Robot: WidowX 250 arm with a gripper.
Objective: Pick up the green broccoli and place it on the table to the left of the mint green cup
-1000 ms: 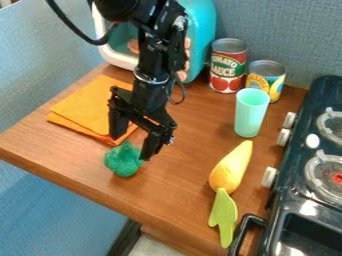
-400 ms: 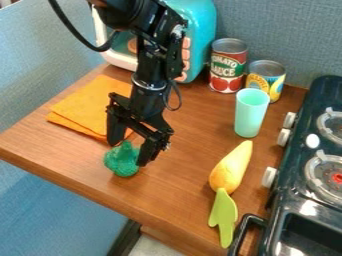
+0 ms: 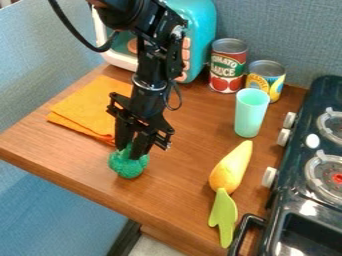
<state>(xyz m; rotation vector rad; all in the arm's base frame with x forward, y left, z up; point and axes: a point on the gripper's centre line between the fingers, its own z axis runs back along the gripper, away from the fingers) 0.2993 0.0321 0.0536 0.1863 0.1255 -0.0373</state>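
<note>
Toward 8 o'clock on the brown wooden desk (image 3: 177,187), the black two-finger claw (image 3: 129,152) pinches the top of the bumpy green toy (image 3: 128,168), so the grasp seems done, while lifting probably remains to do.

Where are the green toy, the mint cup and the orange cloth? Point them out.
Green toy (image 3: 128,167): camera view, on its bumpy lower body.
Mint cup (image 3: 251,116): camera view, on its side wall.
Orange cloth (image 3: 87,104): camera view, on its upper face.
</note>
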